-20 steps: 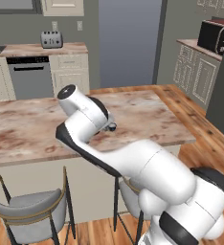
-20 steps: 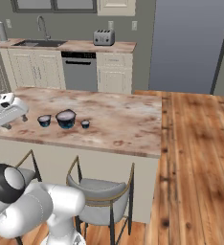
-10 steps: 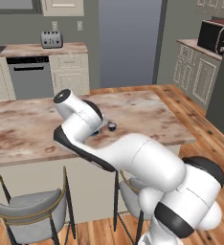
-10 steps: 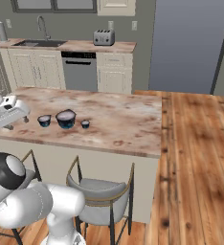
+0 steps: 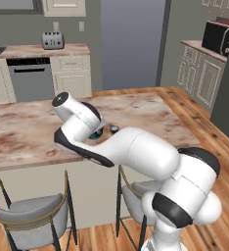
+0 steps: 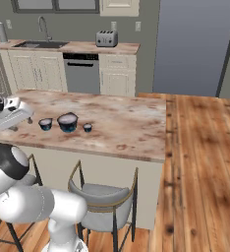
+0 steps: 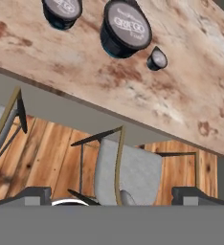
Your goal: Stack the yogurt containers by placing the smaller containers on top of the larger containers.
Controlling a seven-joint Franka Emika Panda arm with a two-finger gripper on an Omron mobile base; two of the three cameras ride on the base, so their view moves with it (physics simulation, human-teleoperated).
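Yogurt containers sit in a row on the bench [image 6: 122, 123], near its front edge: medium tub [image 6: 45, 124] at left, widest tub [image 6: 68, 122] in the middle, tiny tub [image 6: 87, 127] at right. All three stand apart, none stacked yet. In the hand view they line up along the top: medium tub [image 7: 61, 11], widest tub [image 7: 125, 29], tiny tub [image 7: 156, 59].

Tool [image 6: 16, 117] hangs left of the row, beyond the medium tub, jaws spread wide and holding nothing.

Risks, as judgement: the tubs stand close to each other, so wide jaws coming down on the medium tub could knock the widest one. The tiny tub is small enough to slip or tip in a pinch. The row lies near the front edge, so a shove toward that side could send a tub off onto the stools [image 6: 104, 206] below.

Room: far half of the bench is bare and so is the right side, plenty of space to approach from above or from the far side. The left end is tighter with the arm there.
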